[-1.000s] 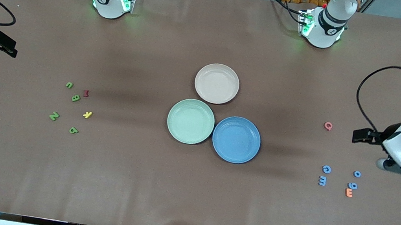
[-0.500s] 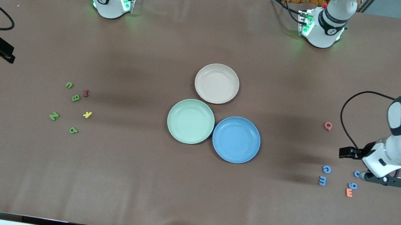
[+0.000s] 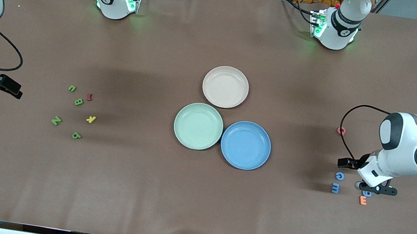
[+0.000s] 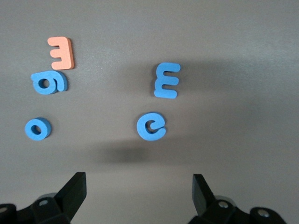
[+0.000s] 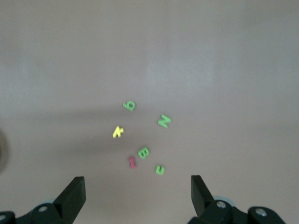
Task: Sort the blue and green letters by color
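On the brown worktop [image 3: 139, 189], I've swung my left gripper [image 4: 138, 189] down over the light blue foam letters [image 4: 151, 126], jaws spread wide; grasping comes next. My right gripper [image 5: 135, 191], jaws open too, has closed in on the olive green foam letters [image 3: 78, 102] near its end.

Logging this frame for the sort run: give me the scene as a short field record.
blue letters: four, loose on the table at the left arm's end, beside an orange E
green letters: four, at the right arm's end, with a yellow K and a dark red letter
plates: green plate, blue plate, beige plate, all empty
left end effector: open, over the blue letters
right end effector: open, holding nothing
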Available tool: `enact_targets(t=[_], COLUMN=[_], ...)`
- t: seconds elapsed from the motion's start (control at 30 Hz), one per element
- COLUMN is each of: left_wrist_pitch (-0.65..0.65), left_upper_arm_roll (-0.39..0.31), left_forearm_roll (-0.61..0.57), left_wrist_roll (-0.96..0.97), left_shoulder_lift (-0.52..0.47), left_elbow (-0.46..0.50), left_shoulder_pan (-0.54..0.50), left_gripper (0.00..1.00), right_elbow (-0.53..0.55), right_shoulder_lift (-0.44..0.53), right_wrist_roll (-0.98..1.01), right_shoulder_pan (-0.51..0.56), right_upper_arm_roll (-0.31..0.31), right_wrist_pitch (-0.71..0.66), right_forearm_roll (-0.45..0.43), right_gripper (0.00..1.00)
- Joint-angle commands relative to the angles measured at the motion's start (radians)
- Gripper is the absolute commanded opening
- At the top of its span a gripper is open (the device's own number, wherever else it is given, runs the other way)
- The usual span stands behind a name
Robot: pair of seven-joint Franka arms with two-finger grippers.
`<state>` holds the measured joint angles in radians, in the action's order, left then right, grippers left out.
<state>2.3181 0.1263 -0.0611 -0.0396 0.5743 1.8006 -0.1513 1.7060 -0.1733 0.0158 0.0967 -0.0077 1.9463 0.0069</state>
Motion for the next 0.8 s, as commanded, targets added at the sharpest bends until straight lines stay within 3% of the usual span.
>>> enact_targets(t=[0.0, 0.77], left_wrist_pitch=[0.038, 0.098], left_upper_arm_roll=[0.003, 0.003], left_forearm_roll=[-0.019, -0.036], left_wrist_roll=[0.017, 0.017], left_shoulder_lift=[0.027, 0.087], left_elbow=[-0.012, -0.029], left_shoulder_pan=[-0.001, 0.013], left_gripper=[1.0, 1.0], right_elbow=[0.086, 0.325], right_shoulder_lift=[-0.008, -0.176], right_wrist_roll=[-0.007, -0.01], right_shoulder_pan=[0.028, 0.086], right_upper_arm_roll=[0.002, 0.002], right_wrist_pitch=[0.111, 0.575], right_forearm_roll=[0.024, 0.025], right_gripper=[1.0, 1.0])
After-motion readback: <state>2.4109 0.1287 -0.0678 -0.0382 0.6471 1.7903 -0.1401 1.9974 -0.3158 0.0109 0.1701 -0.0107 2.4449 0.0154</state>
